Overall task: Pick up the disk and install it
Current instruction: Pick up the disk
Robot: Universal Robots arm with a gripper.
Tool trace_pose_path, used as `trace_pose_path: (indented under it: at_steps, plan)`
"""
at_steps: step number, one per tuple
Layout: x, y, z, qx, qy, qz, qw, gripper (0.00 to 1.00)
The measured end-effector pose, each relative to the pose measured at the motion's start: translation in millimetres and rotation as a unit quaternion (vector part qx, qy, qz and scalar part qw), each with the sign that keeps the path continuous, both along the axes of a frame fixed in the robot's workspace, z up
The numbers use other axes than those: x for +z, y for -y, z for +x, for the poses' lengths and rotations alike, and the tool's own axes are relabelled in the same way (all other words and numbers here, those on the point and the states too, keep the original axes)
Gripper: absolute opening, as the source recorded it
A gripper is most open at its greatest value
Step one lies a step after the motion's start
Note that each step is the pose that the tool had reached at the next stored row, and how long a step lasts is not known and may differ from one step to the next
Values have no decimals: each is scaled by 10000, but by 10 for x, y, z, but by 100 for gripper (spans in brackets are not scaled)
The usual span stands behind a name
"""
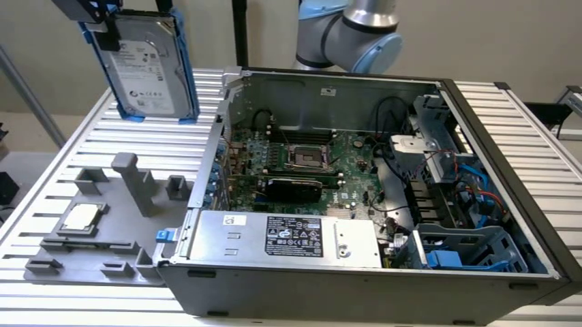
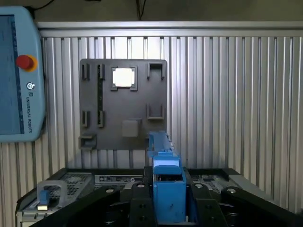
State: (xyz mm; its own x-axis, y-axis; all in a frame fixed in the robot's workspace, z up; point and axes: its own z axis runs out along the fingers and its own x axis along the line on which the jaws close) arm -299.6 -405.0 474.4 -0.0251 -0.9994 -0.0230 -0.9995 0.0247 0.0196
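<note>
The tool (image 2: 168, 201) clamps the disk (image 1: 150, 65) by its blue carrier and holds it upright in the air over the surface (image 1: 127, 136), at the exterior view's left of the open case (image 1: 364, 289). Inside the case are a motherboard (image 1: 300, 153), a long silver box (image 1: 291, 235) and a blue bay (image 1: 468, 252). A grey tray (image 1: 54, 255) beside the case holds a chip (image 1: 80, 216).

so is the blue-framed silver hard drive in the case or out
Out: the blue-framed silver hard drive hangs in the gripper, raised outside the open grey case.
</note>
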Motion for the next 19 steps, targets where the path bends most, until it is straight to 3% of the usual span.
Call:
trace_pose_path:
  at_steps: [13, 19]
  plan:
    - [163, 165, 594, -1, -9, 0, 10000, 33]
    - [173, 297, 822, -1, -10, 0, 10000, 33]
